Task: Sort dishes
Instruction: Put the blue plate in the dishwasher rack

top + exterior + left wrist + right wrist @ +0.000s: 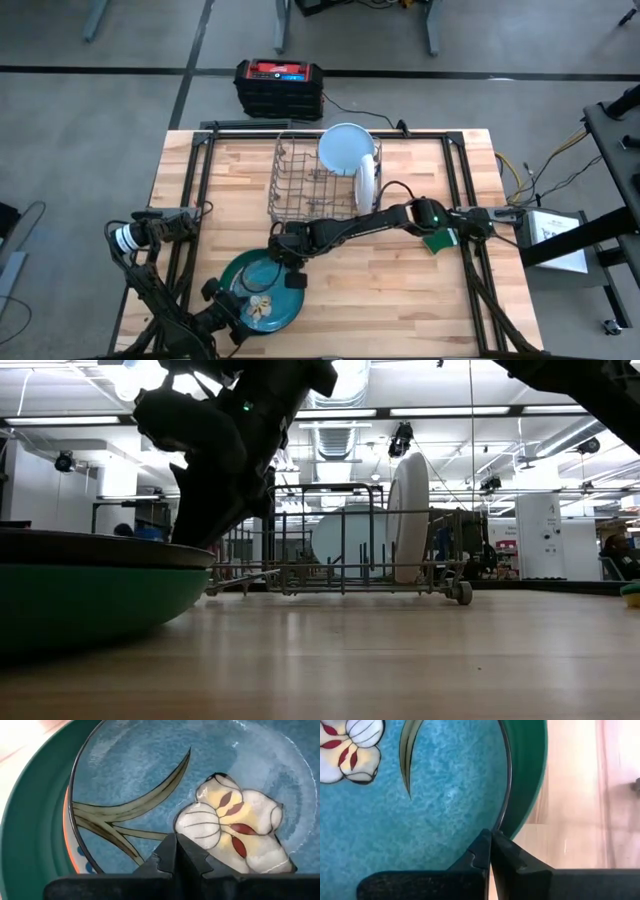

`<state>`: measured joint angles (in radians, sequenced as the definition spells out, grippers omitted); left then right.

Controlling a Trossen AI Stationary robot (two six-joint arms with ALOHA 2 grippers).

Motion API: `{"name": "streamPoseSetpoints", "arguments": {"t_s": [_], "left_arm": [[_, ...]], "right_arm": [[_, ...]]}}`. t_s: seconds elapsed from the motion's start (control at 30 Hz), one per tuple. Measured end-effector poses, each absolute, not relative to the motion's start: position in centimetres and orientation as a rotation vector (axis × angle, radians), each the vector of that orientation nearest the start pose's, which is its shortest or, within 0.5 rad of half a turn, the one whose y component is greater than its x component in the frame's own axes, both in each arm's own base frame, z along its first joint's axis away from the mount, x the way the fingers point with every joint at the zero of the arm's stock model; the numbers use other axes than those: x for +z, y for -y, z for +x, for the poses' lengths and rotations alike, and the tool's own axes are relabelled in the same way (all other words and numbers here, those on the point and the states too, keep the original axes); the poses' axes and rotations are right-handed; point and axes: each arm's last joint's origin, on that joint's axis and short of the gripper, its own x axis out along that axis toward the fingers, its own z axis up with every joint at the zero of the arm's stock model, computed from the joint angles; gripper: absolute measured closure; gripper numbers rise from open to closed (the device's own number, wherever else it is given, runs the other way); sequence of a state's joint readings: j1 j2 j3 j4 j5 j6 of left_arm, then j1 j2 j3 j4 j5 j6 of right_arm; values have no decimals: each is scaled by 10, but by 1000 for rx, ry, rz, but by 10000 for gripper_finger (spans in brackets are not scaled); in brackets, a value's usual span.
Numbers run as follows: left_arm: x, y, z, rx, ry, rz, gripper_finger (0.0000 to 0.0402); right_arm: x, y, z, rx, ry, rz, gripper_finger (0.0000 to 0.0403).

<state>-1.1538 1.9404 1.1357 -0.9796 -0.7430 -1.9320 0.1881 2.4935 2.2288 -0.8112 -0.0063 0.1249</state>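
From above, a wooden table (400, 290) holds a grey wire rack (310, 185) toward its far middle. A pale blue plate (343, 148) leans at the rack's far right corner, and a white plate (366, 182) stands on edge just beside it on the rack's right side. Near the front left lies a large dark green plate (232, 277) with a teal plate (262, 298) resting inside it, a light flower motif near its front edge. The right arm reaches across the table from the right, and the right gripper (289, 268) sits at the far right rim of the stacked plates. The left gripper (240, 305) is at the near left of the same plates. A black and red box (279, 86) sits on the floor beyond the table.

From table height, the dark green plate (80, 600) fills the near left, with a dark arm above it. The rack (340, 575) stands farther back, the white plate (407, 530) upright in it.

The left wrist view shows the left gripper (176, 851) with fingertips pressed together over the teal plate (150, 780), close to its flower, gripping nothing that can be seen.

The right wrist view shows the right gripper (491, 847) closed at the rim of the teal plate (445, 795), where it meets the dark green plate (527, 780); whether the rim is pinched cannot be told.
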Motion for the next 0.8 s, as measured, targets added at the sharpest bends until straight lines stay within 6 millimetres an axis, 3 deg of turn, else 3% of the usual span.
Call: {"name": "streamPoseSetpoints", "arguments": {"t_s": [0.2,0.43,0.8], "left_arm": [[128,278,143,635,-812,-327,401],[117,280,145,630,-758,-292,402],[107,280,145,606,-751,-175,401]], "right_arm": [[179,-108,520,117,-1059,15,402],[188,-121,514,120,-1076,27,401],[220,-134,485,27,-1204,118,400]]}}
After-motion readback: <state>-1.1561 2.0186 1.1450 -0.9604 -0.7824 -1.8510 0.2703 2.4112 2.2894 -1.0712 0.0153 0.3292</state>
